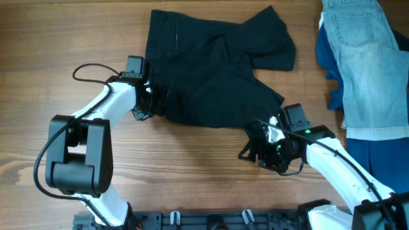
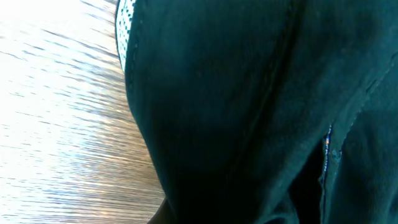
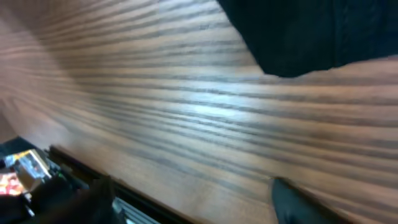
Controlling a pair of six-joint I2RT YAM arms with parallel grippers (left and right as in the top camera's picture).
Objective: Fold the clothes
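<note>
Overhead, the clothes (image 1: 211, 70), one black garment, lie spread across the far middle of the bench (image 1: 192, 185). At their left edge the left hand (image 1: 148, 102) is clenched on the fabric, which fills most of its wrist view. Beside the near-right corner, the right hand (image 1: 254, 148) stands released over bare wood. At far right, light denim (image 1: 367, 64) overlaps blue cloth (image 1: 377, 160).

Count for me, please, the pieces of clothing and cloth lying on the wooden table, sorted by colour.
1 black soft-fabric garment
1 light blue denim garment
1 royal blue cloth, showing out from under the denim, counted as one piece
Total: 3
</note>
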